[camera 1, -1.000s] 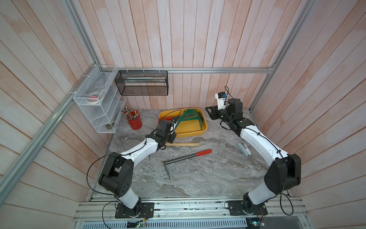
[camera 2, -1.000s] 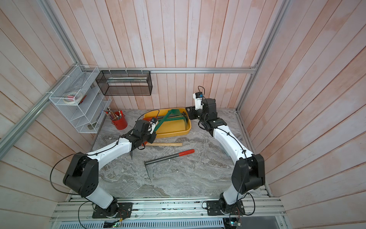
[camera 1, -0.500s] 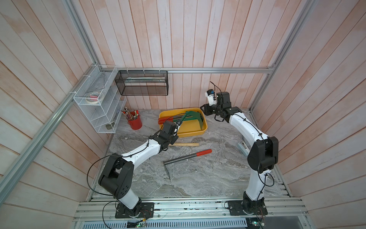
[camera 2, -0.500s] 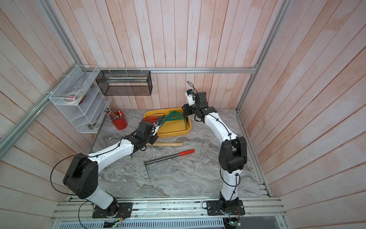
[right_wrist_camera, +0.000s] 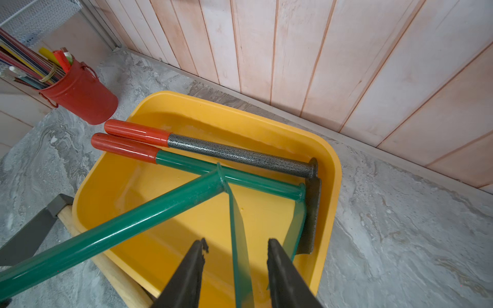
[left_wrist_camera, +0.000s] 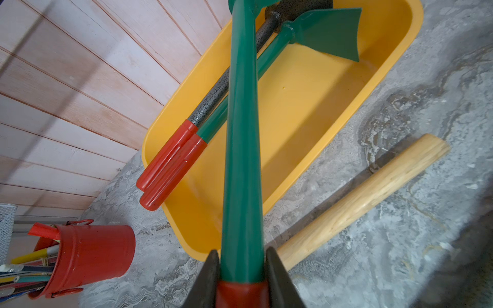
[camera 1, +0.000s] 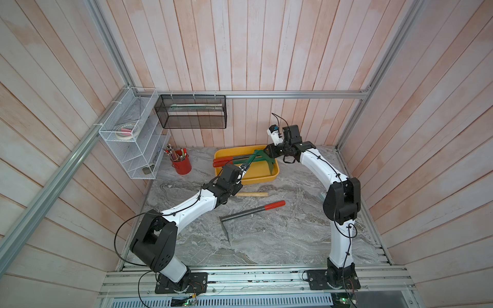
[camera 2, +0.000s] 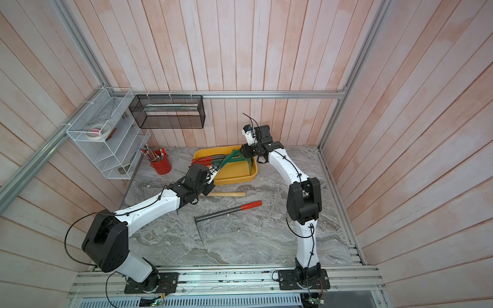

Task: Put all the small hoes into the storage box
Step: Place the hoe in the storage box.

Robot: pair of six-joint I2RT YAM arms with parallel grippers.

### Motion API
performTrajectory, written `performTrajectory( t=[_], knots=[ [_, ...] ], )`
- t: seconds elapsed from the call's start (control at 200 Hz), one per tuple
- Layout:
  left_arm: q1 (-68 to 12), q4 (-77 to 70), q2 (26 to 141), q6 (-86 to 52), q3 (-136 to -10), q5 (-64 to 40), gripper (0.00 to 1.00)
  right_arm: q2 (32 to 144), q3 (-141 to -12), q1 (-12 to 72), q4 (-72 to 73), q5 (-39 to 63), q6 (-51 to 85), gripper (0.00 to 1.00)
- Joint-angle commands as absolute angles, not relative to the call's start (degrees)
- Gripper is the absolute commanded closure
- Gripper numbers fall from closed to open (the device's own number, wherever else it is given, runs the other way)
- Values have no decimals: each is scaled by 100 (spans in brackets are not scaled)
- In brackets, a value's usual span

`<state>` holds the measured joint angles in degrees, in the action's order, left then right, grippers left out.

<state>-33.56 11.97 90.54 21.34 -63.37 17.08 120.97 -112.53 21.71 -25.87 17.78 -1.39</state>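
The small hoe point(left_wrist_camera: 241, 160) is clamped at the low end of its green shaft, right where the red grip begins, by the left gripper point(left_wrist_camera: 241, 251), whose fingers point(left_wrist_camera: 277, 272) press on both sides of it. Its long axis runs slantwise across the storage box point(left_wrist_camera: 306, 112). The grip end sits just outside the box's near long wall, by the corner toward the red bucket point(camera 1: 182, 165). From there the shaft crosses above the rim, so the head end points toward the box's far wall and hangs over its inside. At the head the flat green blade point(right_wrist_camera: 238, 248) turns down into the box, edge-on between the fingers of the right gripper point(right_wrist_camera: 237, 240). Those fingers stand apart, with a gap on each side of the blade. Whether the blade meets the box floor cannot be told. Along the box's far wall lie a second green hoe point(right_wrist_camera: 253, 180) and a speckled grey tool point(right_wrist_camera: 240, 156), side by side, their red grips jutting over the rim toward the bucket. Just outside the near wall a wooden handle point(left_wrist_camera: 365, 197) lies on the table point(camera 1: 266, 240), and farther from the box lies a dark-shafted tool point(camera 1: 245, 212) with a red grip.
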Motion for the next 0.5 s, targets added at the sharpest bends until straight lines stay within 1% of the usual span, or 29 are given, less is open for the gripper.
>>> performTrajectory(
  t=[0.0,0.395,0.495],
  knots=[
    [-3385,663,8879,2092,-6518,1848,100,12187,-11260,2235,-2732,1873,-184,58],
    [-3412,593,8747,2098,-6418,1872,100,12487,-11268,2295,-2924,1450,-280,58],
    [-3406,556,8711,2123,-6403,1854,100,12532,-11268,2294,-2940,1406,-308,60]
  ],
)
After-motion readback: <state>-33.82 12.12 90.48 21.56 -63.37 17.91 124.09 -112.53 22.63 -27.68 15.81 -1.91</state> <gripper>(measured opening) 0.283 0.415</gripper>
